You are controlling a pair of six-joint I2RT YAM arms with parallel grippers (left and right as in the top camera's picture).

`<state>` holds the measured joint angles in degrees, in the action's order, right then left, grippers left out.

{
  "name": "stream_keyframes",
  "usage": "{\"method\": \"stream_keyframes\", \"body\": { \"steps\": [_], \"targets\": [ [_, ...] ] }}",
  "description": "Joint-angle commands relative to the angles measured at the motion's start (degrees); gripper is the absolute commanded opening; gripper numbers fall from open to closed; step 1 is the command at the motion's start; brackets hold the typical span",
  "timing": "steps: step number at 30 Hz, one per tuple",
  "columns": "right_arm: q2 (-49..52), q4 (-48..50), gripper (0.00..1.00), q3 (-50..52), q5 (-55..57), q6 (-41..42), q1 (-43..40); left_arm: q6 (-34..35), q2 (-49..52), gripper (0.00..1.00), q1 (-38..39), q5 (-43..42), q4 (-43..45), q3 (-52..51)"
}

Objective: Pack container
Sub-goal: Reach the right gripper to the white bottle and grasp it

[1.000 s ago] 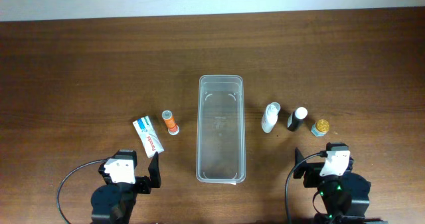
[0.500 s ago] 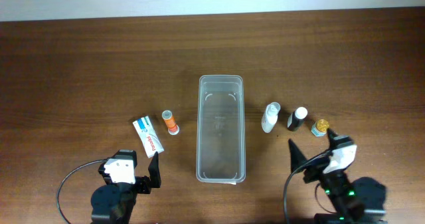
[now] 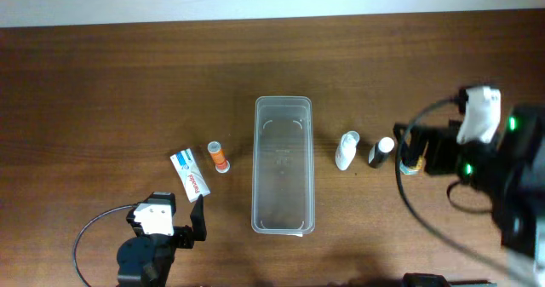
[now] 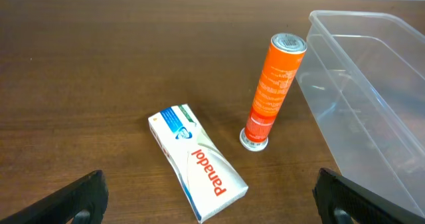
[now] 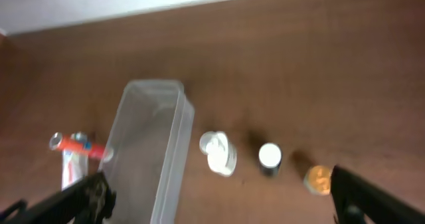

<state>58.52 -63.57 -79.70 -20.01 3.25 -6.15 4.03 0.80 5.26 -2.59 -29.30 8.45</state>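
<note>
The long, clear plastic tub [image 3: 283,163] lies empty on the table [image 3: 128,83] between the small toiletries [image 3: 347,149]. It looks light, thin-walled and slippery, best pinched at the rim. The left gripper [image 4: 211,207] and right gripper [image 5: 219,191] both gape wide, holding nothing.

Soft, even light with faint shadows. The left wrist view is sharp, with a pale sheen on the far worktop [image 4: 133,24]; the right wrist view is blurred throughout.
</note>
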Motion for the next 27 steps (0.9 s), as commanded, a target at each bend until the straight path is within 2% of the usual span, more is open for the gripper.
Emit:
{"method": "stream_keyframes", "body": {
  "steps": [1,3,7,14,19,24,27],
  "targets": [
    [7.3,-2.3,0.98,-4.1,-1.6,0.2,1.0,-1.1,-0.5,0.99,-0.3,0.4,0.2,-0.3],
    [10.8,-2.8,0.98,-4.3,-0.6,1.0,2.6,-1.1,-0.5,0.99,-0.3,0.4,0.2,-0.3],
    [17.8,-3.5,0.99,-4.3,8.0,7.6,9.6,-1.1,-0.5,0.99,-0.3,0.4,0.2,-0.3],
    [29.0,-2.8,0.89,-4.3,19.6,17.1,19.7,-1.1,-0.5,0.99,-0.3,0.4,0.2,-0.3],
    [37.0,-2.1,0.74,-4.2,19.6,18.3,22.0,-1.1,-0.5,0.99,-0.3,0.4,0.2,-0.3],
    [42.5,-2.4,0.45,-4.2,19.6,19.8,22.4,-1.1,-0.5,0.99,-0.3,0.4,0.2,-0.3],
    [43.2,-2.4,0.4,-4.2,19.6,19.8,22.4,-1.1,-0.5,0.99,-0.3,0.4,0.2,-0.3]
  ]
}}
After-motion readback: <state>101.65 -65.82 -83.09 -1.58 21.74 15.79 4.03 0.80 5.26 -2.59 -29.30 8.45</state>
